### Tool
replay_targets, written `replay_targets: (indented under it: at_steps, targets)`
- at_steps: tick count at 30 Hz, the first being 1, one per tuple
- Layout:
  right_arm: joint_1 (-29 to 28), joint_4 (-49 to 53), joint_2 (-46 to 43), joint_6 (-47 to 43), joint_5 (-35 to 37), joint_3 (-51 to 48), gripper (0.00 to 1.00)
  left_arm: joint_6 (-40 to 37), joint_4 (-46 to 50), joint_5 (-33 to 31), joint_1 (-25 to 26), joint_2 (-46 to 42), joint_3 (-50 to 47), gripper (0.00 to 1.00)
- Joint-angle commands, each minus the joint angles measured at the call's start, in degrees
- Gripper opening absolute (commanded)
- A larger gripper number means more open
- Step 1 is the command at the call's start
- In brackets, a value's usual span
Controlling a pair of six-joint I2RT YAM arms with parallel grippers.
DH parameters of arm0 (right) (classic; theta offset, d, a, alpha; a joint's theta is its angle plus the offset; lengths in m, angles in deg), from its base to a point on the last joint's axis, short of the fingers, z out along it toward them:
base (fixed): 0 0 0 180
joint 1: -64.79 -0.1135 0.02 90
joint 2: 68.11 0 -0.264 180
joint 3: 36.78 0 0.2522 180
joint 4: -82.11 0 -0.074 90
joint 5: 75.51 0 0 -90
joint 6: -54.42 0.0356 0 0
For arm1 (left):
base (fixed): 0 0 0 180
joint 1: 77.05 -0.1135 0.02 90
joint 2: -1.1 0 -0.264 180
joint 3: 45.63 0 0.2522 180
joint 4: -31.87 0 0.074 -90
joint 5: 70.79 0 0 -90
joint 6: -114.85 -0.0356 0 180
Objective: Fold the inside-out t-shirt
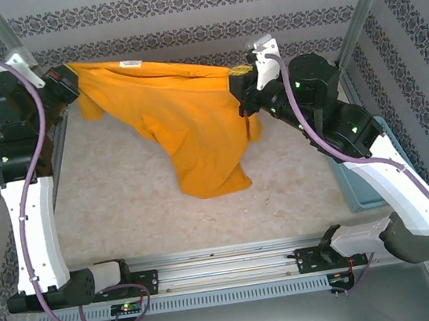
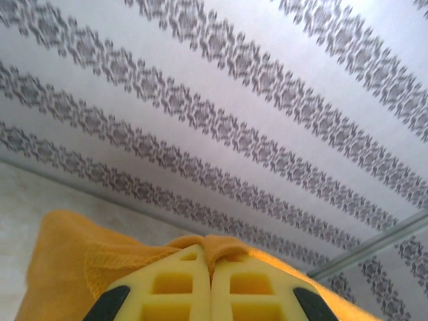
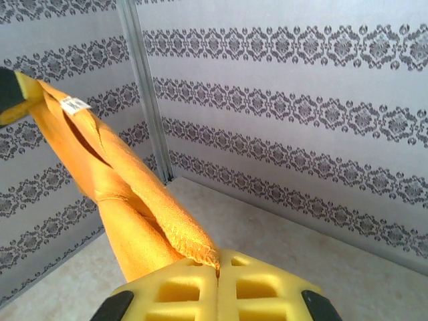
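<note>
Top view: we've got one t-shirt (image 1: 186,125) strung between two grippers. The left gripper (image 1: 69,80) is clamped on it at 10 o'clock and the right gripper (image 1: 240,87) at 1 o'clock, with the body sagging toward the table (image 1: 126,212). One blue basket (image 1: 352,186) sits at 4 o'clock.

Left wrist: two yellow pads (image 2: 174,294) are pressed together, pinching cloth.

Right wrist: two pads (image 3: 180,287) are closed on a hem, and there's one white tag (image 3: 73,103) at 10 o'clock.
</note>
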Motion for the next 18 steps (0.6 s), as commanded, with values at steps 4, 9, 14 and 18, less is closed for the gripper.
replay_targets:
  at_steps: [4,9,14,18]
  targets:
    - [-5.2,-1.8,5.5,-3.5,4.3,6.1,0.0,-2.9,5.7,-10.0,-2.8,-0.5,6.3,0.0]
    - [-9.8,-1.8,11.8,-4.8,4.4,13.9,0.0,-5.0,13.3,-15.0,-6.1,5.2,18.7,0.0]
    - [-14.3,-2.8,19.7,-2.0,3.9,20.0,0.0,-6.2,20.9,-14.1,-11.7,16.3,41.0,0.0]
    - [-17.5,-1.7,26.2,0.2,4.2,27.0,0.0,-5.4,19.7,-11.8,-14.3,21.1,50.2,0.0]
